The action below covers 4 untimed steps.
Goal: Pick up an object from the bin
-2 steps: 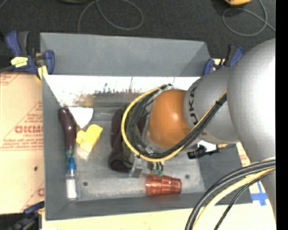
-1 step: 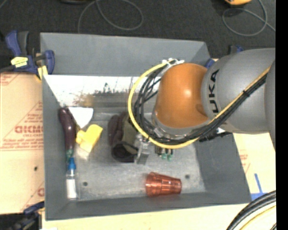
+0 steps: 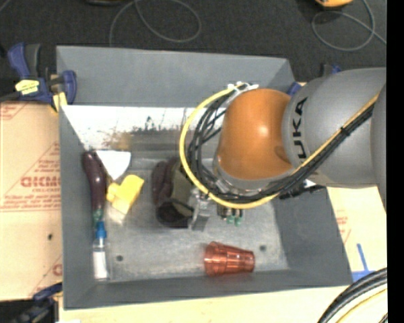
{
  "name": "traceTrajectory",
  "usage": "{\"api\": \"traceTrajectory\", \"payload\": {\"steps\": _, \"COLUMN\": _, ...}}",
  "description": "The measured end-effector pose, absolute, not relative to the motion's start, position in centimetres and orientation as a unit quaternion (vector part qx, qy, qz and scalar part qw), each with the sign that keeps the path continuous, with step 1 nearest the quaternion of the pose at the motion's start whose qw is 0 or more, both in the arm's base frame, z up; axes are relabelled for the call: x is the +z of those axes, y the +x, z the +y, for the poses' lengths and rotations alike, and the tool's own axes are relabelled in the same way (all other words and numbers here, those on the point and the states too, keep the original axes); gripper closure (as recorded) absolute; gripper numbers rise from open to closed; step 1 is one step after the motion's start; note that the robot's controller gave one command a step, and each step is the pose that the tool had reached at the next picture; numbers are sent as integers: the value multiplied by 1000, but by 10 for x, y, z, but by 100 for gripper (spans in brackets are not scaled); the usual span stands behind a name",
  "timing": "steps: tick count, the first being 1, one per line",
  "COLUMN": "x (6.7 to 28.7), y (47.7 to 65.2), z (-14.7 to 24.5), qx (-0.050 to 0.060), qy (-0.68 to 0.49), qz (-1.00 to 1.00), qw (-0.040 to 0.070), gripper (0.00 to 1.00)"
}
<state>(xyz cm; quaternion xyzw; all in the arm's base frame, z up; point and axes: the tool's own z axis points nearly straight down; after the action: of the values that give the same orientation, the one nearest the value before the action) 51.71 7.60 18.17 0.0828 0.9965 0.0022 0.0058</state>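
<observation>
In the middle of the bin (image 3: 155,254), a little toward 9 o'clock from the centre of the floor, lies a dark lump (image 3: 163,192). It is brown-purple and looks soft. It is longer than it is wide, and its 6 o'clock end is rounder and darker.

The gripper (image 3: 200,214) is just beside the lump, at the lump's 4 o'clock. A bit of grey metal pokes out there, close to the lump's lower edge. I cannot tell if it touches the lump. I also cannot tell if the fingers are apart or closed, since the big orange cover (image 3: 252,133) sits on top of them. Black and yellow cables (image 3: 186,140) loop round that cover. The fat grey arm (image 3: 337,126) comes in from 3 o'clock. A tiny green bit (image 3: 233,218) shows under the cover, at the gripper's 3 o'clock.

At the lump's 9 o'clock, near but apart from it, lies a yellow block (image 3: 125,192). A white piece (image 3: 116,160) with a pointed shape is just beside the block, at its 11 o'clock. A long purple thing (image 3: 93,175), shaped like an eggplant, lies along the bin's 9 o'clock wall and touches the yellow block's side. At its 6 o'clock end lies a small clear bottle (image 3: 99,253) with a blue cap, pointing toward 12 o'clock.

At the lump's 5 o'clock, well apart from it, a copper-red cup (image 3: 229,258) lies on its side near the bin's 6 o'clock wall.
</observation>
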Motion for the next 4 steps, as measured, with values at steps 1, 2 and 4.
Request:
{"api": "traceTrajectory", "payload": {"steps": 1, "x": 182, "y": 517, "z": 76, "qx": 2, "qy": 83, "qz": 997, "qw": 6, "gripper": 100}}
{"api": "traceTrajectory", "payload": {"steps": 2, "x": 117, "y": 538, "z": 102, "qx": 2, "qy": 38, "qz": 999, "qw": 6, "gripper": 100}}
{"api": "traceTrajectory", "payload": {"steps": 4, "x": 118, "y": 538, "z": 102, "qx": 2, "qy": 39, "qz": 999, "qw": 6, "gripper": 100}}
